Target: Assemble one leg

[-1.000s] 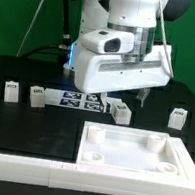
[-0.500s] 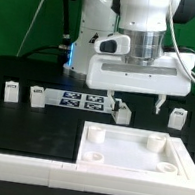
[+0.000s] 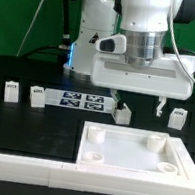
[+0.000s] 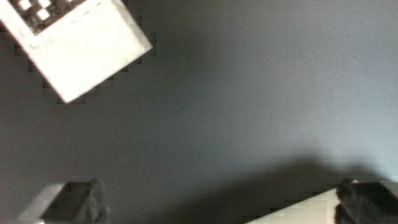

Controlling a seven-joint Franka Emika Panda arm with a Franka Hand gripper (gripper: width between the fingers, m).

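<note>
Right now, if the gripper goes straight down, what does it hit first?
Probably bare table: the wrist view shows nothing under the open gripper. A leg sits near one finger in the exterior view; depth unclear.

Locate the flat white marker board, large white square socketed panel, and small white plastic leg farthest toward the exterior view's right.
Marker board (image 3: 82, 102): exterior view, tagged top.
Socketed panel (image 3: 137, 155): exterior view, bare centre.
Far-right leg (image 3: 178, 119): exterior view, front face.
</note>
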